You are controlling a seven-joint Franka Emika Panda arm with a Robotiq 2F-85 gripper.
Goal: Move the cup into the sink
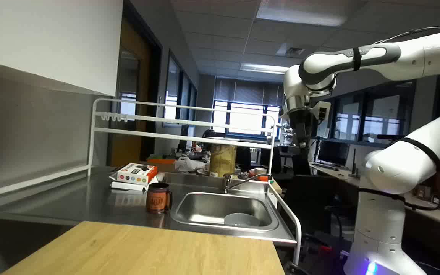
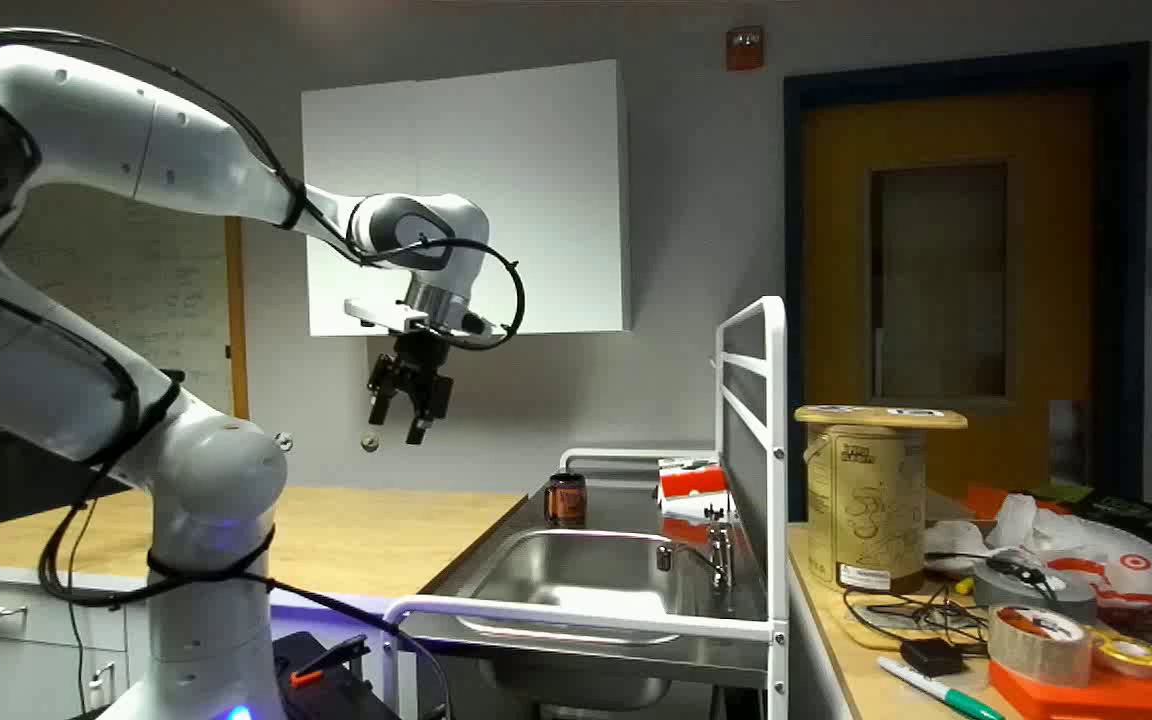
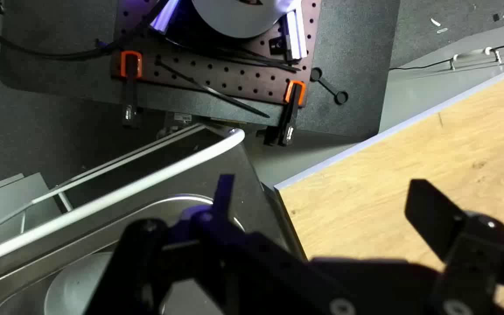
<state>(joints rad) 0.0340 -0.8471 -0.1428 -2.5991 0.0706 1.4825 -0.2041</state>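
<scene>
The cup [image 1: 158, 199] is a small dark reddish-brown mug with a dark rim. It stands upright on the steel countertop beside the sink [image 1: 204, 209], its handle toward the basin. The cup [image 2: 565, 502] is behind the sink [image 2: 576, 568] in an exterior view. In the wrist view part of the sink [image 3: 125, 224] shows at the lower left; the cup is out of view there. My gripper [image 2: 397, 428] is open and empty, high above the counters and apart from the cup. Its fingers [image 3: 322, 186] are spread wide in the wrist view. The gripper [image 1: 302, 144] also shows from the side.
A red-and-white box [image 1: 134, 173] lies behind the cup. A faucet [image 1: 243, 182] rises at the basin's back edge. A round grey item [image 1: 241, 219] is in the basin. A white rail frame [image 2: 576, 615] borders the steel counter. A wooden countertop [image 3: 365, 214] adjoins it.
</scene>
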